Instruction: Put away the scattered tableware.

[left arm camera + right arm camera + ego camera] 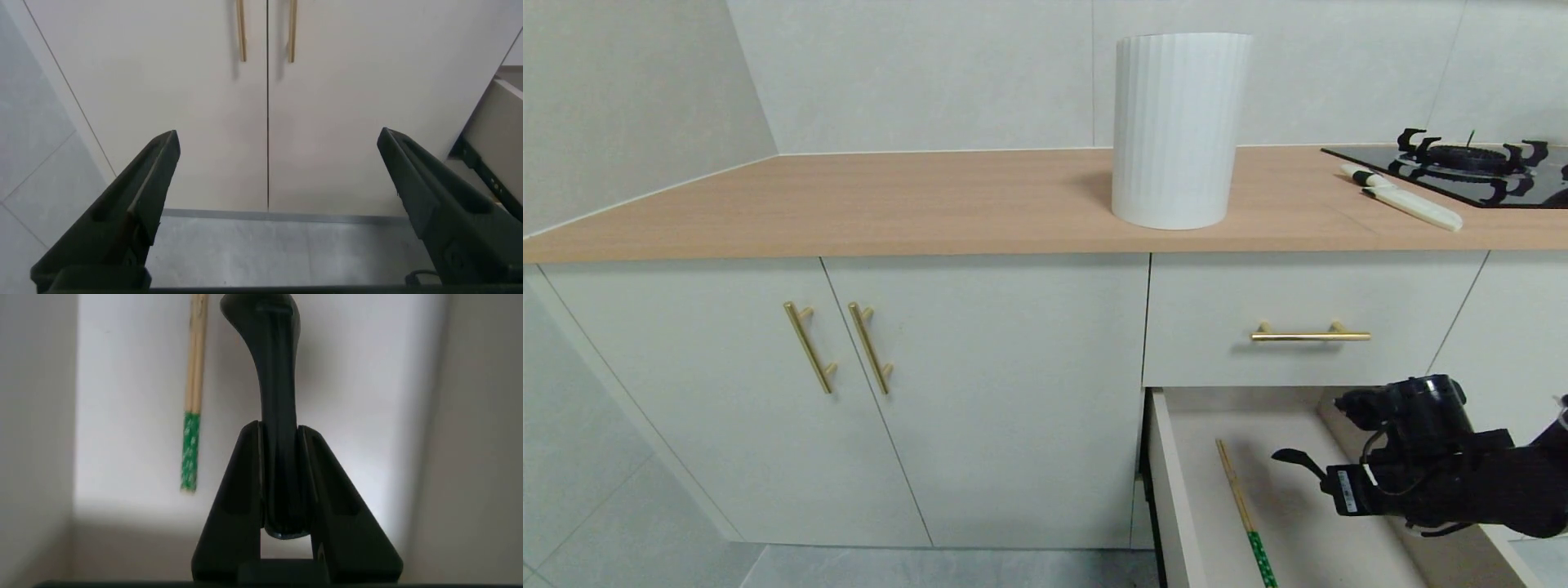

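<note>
1. Right pincer (278, 449) pinching a black utensil (270, 359), held over the open drawer (1172, 490).
2. Chopsticks (1245, 510) lie flat inside the drawer, green ends toward its front.
3. Knife (1409, 207) and white ribbed canister (1176, 131) on the tabletop (890, 196) above the drawer.
4. Left pincer (274, 212) spread wide, facing the cabinet doors (327, 122) beside the drawer.

black utensil (275, 392): kind unclear | chopsticks (1243, 510): green end cut off | hob (1470, 171): right side cut off

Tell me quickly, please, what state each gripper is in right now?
Left gripper: open, holding nothing.
Right gripper: shut on a slim black utensil, over the open white drawer.
</note>
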Robot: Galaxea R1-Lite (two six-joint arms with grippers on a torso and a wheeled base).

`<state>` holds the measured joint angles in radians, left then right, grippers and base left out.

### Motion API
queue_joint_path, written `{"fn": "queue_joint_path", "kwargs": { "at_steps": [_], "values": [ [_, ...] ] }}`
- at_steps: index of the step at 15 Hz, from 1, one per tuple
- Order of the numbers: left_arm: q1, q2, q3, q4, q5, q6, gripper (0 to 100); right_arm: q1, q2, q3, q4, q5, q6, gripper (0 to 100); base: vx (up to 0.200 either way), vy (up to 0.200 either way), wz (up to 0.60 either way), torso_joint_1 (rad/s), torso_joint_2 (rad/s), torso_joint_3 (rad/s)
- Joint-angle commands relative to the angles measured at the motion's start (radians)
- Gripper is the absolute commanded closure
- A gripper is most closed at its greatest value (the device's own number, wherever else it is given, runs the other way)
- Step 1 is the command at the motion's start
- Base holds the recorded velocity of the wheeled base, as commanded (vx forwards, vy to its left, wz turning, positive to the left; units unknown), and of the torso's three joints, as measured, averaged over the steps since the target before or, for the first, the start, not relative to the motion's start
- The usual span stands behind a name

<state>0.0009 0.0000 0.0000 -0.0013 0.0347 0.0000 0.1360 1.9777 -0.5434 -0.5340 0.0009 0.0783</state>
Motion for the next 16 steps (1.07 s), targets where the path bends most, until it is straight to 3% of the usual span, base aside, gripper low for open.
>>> {"fn": "queue_joint_path", "kwargs": {
  "at_steps": [1,2,6,16],
  "values": [
    [0.001,0.002,0.0,0.0,0.001,0.0,0,0.008,0.107,0.022,-0.052,-0.01,0.003,100,0.0,0.0,0.0,0.0,0.0,0.0],
    [0.001,0.002,0.0,0.0,0.001,0.0,0,0.016,0.182,0.037,-0.153,-0.053,0.012,100,0.0,0.0,0.0,0.0,0.0,0.0],
    [0.001,0.0,0.0,0.0,0.001,0.0,0,0.024,0.314,0.042,-0.328,-0.107,0.07,100,0.0,0.0,0.0,0.0,0.0,0.0],
    [0.001,0.002,0.0,0.0,0.001,0.0,0,0.027,0.369,0.034,-0.345,-0.113,0.072,100,0.0,0.0,0.0,0.0,0.0,0.0]
  ]
}}
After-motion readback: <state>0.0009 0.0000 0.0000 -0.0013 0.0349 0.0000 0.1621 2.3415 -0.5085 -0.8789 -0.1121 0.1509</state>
